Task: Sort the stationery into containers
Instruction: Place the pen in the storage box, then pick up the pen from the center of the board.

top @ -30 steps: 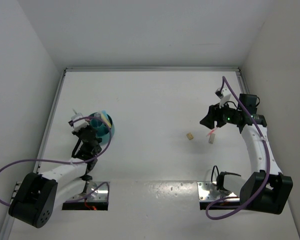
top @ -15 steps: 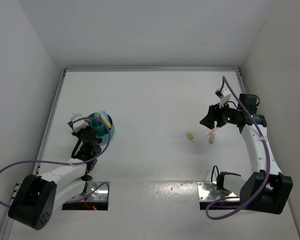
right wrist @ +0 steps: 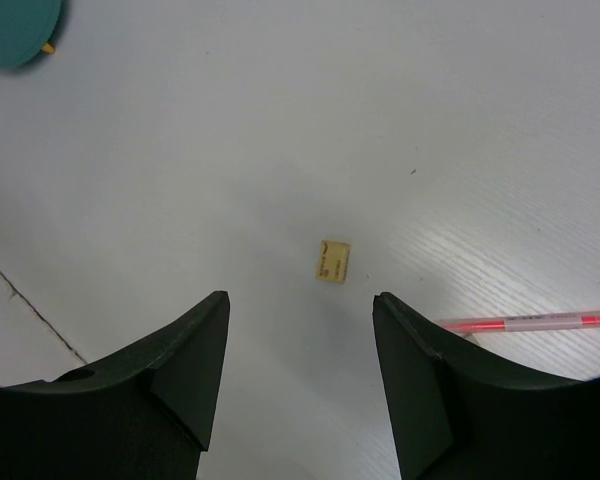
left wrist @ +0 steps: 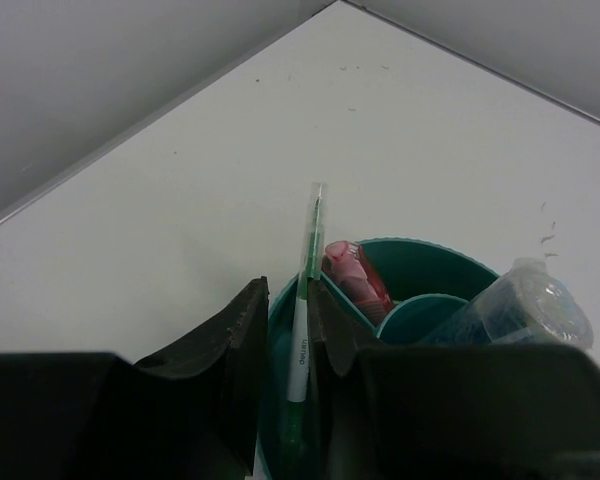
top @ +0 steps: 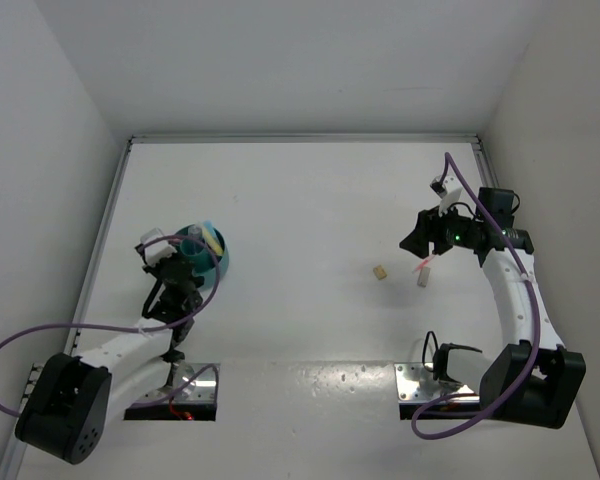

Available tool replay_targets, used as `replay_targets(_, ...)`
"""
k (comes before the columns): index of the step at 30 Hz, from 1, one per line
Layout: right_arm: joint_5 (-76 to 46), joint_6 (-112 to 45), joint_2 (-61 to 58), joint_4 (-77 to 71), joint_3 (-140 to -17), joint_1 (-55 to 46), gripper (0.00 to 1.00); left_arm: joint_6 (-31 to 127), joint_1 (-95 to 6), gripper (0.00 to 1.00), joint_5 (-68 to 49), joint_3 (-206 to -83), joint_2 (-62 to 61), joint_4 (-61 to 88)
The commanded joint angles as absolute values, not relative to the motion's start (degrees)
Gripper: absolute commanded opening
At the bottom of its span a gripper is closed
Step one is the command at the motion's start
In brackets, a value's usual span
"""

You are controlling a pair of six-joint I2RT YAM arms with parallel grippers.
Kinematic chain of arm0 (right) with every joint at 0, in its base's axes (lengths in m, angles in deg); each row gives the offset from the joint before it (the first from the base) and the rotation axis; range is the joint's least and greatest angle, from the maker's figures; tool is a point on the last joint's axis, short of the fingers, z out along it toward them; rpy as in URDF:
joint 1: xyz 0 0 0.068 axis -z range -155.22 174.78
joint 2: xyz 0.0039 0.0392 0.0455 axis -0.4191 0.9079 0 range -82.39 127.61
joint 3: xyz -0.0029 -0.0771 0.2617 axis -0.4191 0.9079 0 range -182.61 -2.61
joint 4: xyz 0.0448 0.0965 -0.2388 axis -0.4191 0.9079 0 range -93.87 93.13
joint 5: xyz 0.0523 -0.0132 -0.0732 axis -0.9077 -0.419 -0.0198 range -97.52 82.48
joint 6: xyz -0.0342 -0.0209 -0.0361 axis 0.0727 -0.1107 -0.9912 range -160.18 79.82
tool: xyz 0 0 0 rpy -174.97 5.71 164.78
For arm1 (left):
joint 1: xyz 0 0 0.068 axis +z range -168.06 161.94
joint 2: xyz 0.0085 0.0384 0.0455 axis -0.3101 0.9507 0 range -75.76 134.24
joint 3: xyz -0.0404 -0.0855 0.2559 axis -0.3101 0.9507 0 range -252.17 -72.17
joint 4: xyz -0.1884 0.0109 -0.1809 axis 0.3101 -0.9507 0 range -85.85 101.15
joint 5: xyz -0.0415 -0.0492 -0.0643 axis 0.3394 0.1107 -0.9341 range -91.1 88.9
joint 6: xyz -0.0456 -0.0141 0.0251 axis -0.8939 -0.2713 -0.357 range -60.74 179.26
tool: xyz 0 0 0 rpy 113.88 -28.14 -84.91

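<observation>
green pen (left wrist: 302,300) is set in the cup (left wrist: 420,243)
the left gripper (left wrist: 285,330) is loosened round it, at 9 o'clock. the right gripper (right wrist: 300,330) is spread, empty; the pink pen (right wrist: 525,322) at 3 o'clock must be grabbed next.

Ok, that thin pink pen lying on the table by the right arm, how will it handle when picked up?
The pink pen looks slim and round, lying flat on the smooth table, so a nudge would probably roll it. It seems rigid and light; pinched off-centre it may pivot.
</observation>
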State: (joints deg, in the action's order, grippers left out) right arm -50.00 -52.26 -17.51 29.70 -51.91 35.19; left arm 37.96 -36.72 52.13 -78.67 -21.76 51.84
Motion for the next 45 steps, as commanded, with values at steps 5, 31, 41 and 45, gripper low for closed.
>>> replay_targets(5,-51.7,-53.5,-18.1,29.1,-53.4,35.5,0.60,34.7,-37.4,0.28,54.2,-82.8,-33.8,40.6)
replay_targets(31,-12.5,-41.3,-8.4,28.0,-55.8,36.6,0.50,43.0,-52.4,0.70,-0.1,-127.7,-13.2,-11.7)
replay_targets(41,-14.2,-34.0,5.9,30.8,-59.6,37.7,0.21,47.4,-52.4,0.17,-2.2,-120.3,-25.7,-5.3)
replay_targets(45,-13.7,-31.2,11.6,31.4,-63.2,38.9,0.49,46.9,-52.4,0.58,-2.2,-119.8,-27.8,-5.3)
